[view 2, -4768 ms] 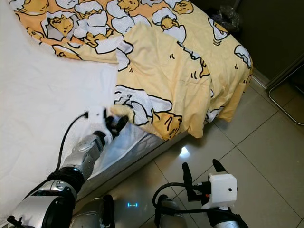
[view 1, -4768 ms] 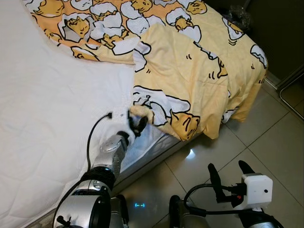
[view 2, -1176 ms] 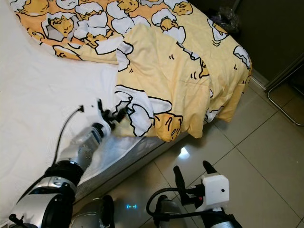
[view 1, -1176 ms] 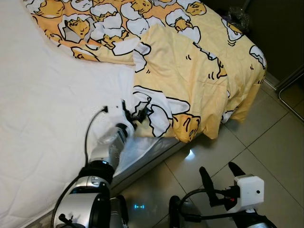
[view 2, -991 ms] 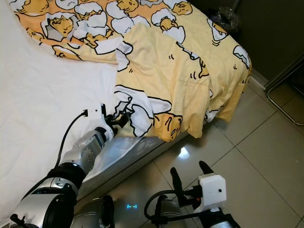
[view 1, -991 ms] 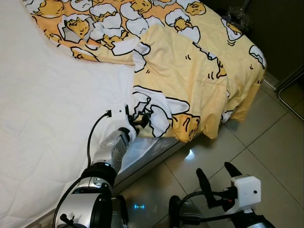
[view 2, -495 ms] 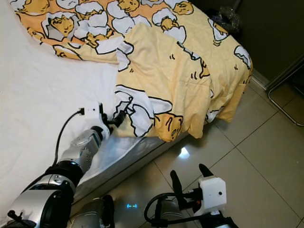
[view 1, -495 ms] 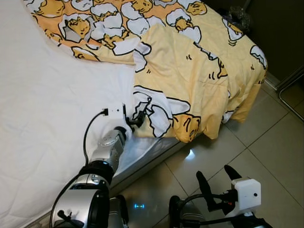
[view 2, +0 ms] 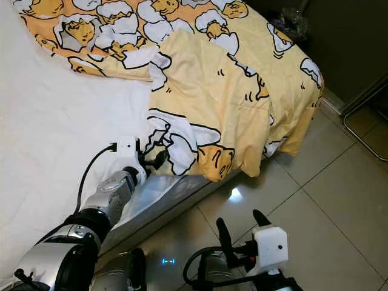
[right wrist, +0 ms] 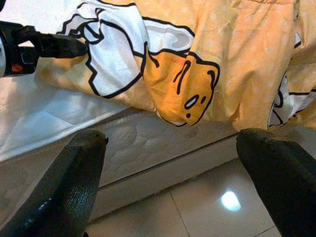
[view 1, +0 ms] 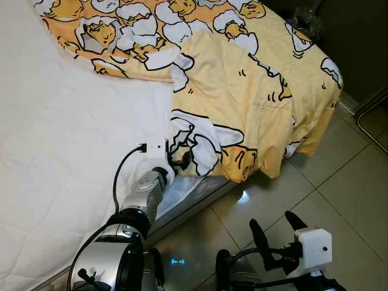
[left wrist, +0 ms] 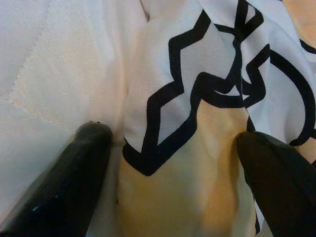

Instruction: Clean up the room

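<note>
While the left gripper (left wrist: 173,163) straddled the yellow cartoon-print duvet's (view 1: 242,109) hem with wide fingers, closing shallowly risked pinching the white quilted mattress (view 1: 60,151); right gripper (right wrist: 173,173) hung wide.

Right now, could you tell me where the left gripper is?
In the left eye view the left gripper is at the bed's near edge, left of centre, its open fingers around the yellow blanket's lower corner, beside the white sheet.
</note>
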